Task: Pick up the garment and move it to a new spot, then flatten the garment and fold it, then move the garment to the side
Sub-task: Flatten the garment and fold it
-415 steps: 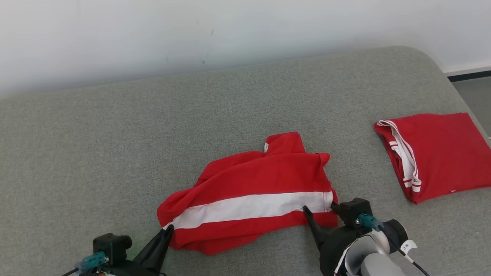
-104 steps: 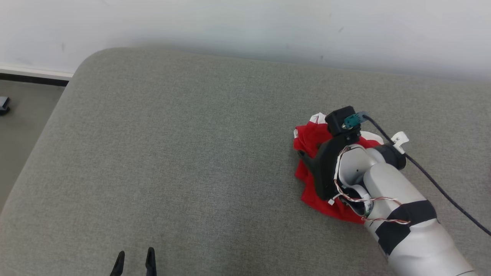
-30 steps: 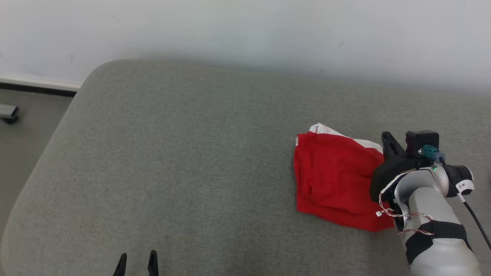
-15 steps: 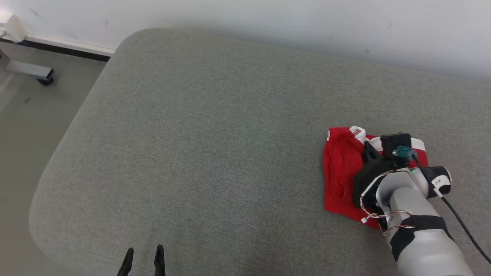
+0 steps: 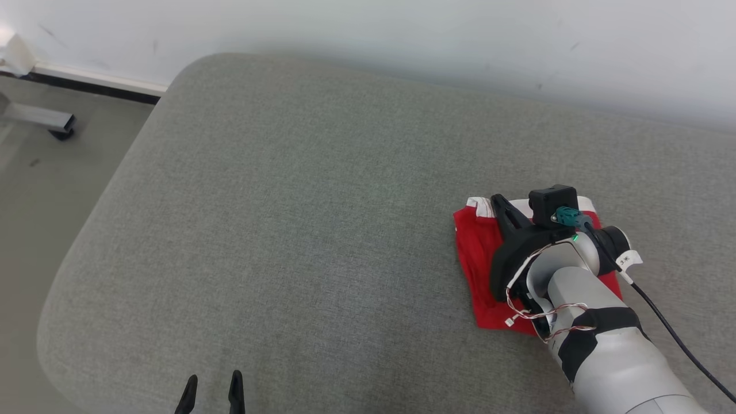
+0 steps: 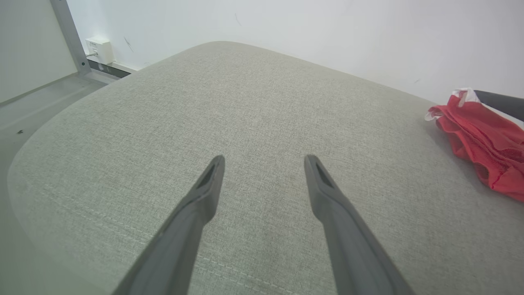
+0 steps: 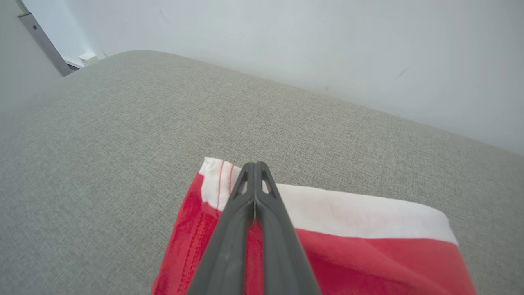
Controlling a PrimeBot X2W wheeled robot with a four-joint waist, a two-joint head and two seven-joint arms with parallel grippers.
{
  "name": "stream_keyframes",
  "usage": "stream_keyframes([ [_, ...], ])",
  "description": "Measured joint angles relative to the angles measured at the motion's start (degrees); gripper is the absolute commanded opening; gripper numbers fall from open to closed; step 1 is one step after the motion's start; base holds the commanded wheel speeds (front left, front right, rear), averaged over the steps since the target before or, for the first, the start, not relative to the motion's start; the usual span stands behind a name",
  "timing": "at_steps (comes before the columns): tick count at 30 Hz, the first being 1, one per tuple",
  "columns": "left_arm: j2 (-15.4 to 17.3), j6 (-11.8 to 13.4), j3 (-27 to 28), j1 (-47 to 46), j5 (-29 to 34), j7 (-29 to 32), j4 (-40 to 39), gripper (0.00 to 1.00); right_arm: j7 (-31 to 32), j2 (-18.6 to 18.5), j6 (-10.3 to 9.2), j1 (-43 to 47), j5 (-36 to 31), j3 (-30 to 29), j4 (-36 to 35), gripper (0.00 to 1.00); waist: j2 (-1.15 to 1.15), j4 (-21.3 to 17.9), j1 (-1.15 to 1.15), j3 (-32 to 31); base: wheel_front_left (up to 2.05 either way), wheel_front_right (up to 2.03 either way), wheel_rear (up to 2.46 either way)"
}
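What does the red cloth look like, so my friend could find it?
Find the big grey cushion by the white wall. On its right part, under the right gripper, lies a folded cloth. It is bright red with a white band along its far edge, unlike the plain grey around it.

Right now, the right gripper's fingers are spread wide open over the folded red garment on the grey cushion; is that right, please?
Not quite: the right wrist view shows the right gripper with fingers pressed shut, over the folded red garment on the grey cushion.
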Motion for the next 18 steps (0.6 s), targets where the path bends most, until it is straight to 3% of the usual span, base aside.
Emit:
stream_keyframes([
  [9, 0.01, 0.04, 1.8, 1.48, 0.51, 0.0, -0.35, 1.0, -2.13, 0.02, 0.0, 2.03, 7.17, 4.36, -4.75, 0.0, 0.0, -2.6, 0.0, -3.48, 0.0, 0.0, 0.0],
  [10, 0.01, 0.04, 2.26, 1.77, 0.63, 0.0, -0.56, 1.0, -2.61, 0.02, 0.0, 2.51, 7.35, 4.0, -5.34, 0.33, 0.0, -2.96, 0.0, -3.94, 0.0, 0.0, 0.0],
  [11, 0.03, 0.04, 2.85, 2.06, 0.67, 0.0, -0.74, 1.0, -3.03, 0.03, 0.0, 3.02, 7.36, 3.46, -5.97, 0.9, 0.0, -3.4, 0.0, -4.39, 0.0, 0.0, 0.0],
  [12, 0.05, 0.05, 3.42, 2.26, 0.68, 0.0, -1.05, 1.0, -3.37, 0.03, 0.0, 3.54, 7.28, 2.87, -6.59, 1.0, 0.0, -3.88, 0.0, -4.81, 0.0, 0.0, 0.0],
  [18, 0.05, 0.03, 6.34, 3.37, 1.15, 0.0, -2.31, 1.0, -4.13, -0.21, 0.0, 9.87, 4.49, -2.99, -13.17, 1.0, 0.0, -7.35, -0.01, -7.16, 0.0, 0.0, 0.0],
])
